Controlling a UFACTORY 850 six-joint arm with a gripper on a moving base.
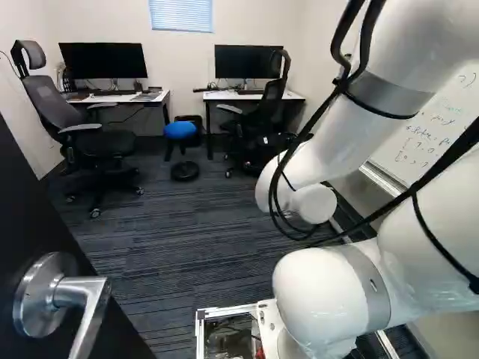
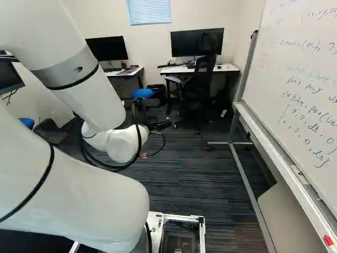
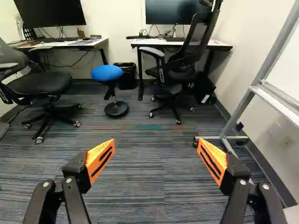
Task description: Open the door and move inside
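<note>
The black two-finger gripper (image 2: 158, 126) stands open, its orange ridged pads (image 3: 100, 159) wide apart and nothing between them. Ahead of and below it lies dark striped carpet (image 3: 140, 175). The arm's thick white segments (image 1: 340, 131) reach forward, black cables (image 1: 296, 149) looped along them.

The task's thing, a black door (image 1: 26, 213), stands open at the left of the left base view, swung aside from the room ahead. Its silver metal lever handle (image 1: 81, 290) is well apart from the gripper.

Farther ahead in the wrist view, a round blue stool on a black base (image 3: 106, 73) stands between two black mesh office chairs (image 3: 39, 87) (image 3: 182, 63). One chair is turned in front of the desk nearer the whiteboard; the other stands by the farther desk. Beside the stool is a black bin (image 3: 126, 76). The large whiteboard in a silver metal frame (image 2: 303, 68) stands along the right side, one foot (image 3: 217, 138) reaching over the carpet.

Counted: one door, one handle, one whiteboard, one bin, one white window blind (image 2: 149, 11), and two white-topped desks (image 1: 120, 97) (image 1: 254, 96). Two black monitors (image 1: 105, 60) (image 1: 249, 61) stand on these; a third dark screen (image 2: 8, 76) shows partly at the left edge of the right base view, above a second blue seat (image 2: 26, 122).
</note>
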